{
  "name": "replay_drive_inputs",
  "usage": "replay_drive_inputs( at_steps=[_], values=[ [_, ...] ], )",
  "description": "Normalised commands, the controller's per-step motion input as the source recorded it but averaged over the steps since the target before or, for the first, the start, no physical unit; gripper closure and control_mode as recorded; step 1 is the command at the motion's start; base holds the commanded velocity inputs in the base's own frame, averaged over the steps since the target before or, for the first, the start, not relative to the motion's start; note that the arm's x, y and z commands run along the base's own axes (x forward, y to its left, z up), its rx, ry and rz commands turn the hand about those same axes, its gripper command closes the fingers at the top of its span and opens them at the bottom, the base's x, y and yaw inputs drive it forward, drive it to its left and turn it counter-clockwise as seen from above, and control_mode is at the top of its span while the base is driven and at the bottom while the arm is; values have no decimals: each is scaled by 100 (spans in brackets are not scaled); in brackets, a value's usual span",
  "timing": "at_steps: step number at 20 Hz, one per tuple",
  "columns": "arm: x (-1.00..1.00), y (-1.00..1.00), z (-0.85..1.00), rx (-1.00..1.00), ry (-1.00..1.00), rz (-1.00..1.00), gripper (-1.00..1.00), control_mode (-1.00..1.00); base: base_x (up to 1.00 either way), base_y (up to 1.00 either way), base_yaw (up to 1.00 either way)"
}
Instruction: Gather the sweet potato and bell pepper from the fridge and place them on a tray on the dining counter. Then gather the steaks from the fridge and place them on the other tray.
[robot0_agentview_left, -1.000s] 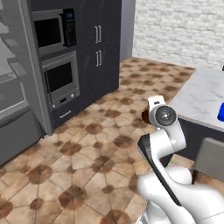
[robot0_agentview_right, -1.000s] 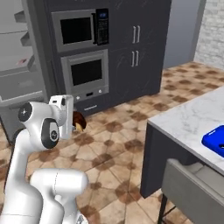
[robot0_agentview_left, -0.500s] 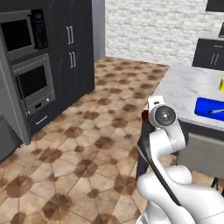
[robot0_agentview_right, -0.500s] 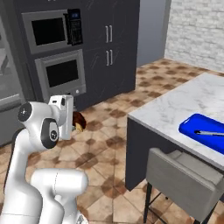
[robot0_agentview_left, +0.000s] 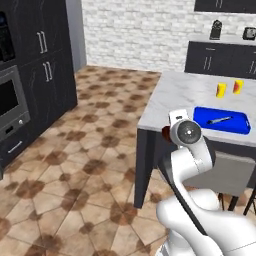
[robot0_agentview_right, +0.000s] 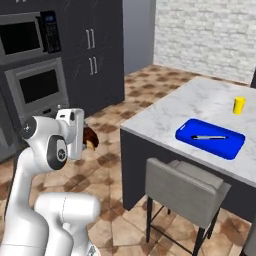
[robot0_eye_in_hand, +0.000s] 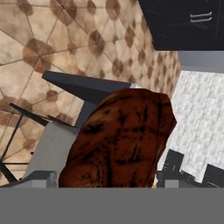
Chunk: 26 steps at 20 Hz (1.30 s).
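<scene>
Steak carried toward the desk

The pincer (robot0_agentview_right: 89, 140) gripped a brown, mottled steak (robot0_eye_in_hand: 120, 140), its jaws spread wide around the meat. It hung short of the desk (robot0_agentview_right: 200, 107), off the near corner and above the tiled floor (robot0_agentview_left: 75, 165). On the desk's marbled top lay a blue tray (robot0_agentview_right: 210, 138) with a thin dark utensil (robot0_agentview_right: 209, 137) on it, and beyond the tray stood a yellow cup (robot0_agentview_right: 239, 105). A grey stool (robot0_agentview_right: 182, 190) stood against the desk's near side, below the tray. Dark cabinets (robot0_agentview_right: 97, 50) with ovens stood well apart from the desk, across the floor.
</scene>
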Motion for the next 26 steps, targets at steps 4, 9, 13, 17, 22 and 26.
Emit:
replay_drive_inputs(
  at_steps=[4,9,13,17,22,26],
  values=[
    [0,0,0,0,0,0,100,100,22,-22,-25],
    [0,0,0,0,0,0,100,100,32,-6,-23],
    [0,0,0,0,0,0,100,100,29,-2,-22],
    [0,0,0,0,0,0,100,100,41,0,-23],
    [0,0,0,0,0,0,100,100,43,8,-22],
    [0,0,0,0,0,0,100,100,33,30,-23]
  ],
)
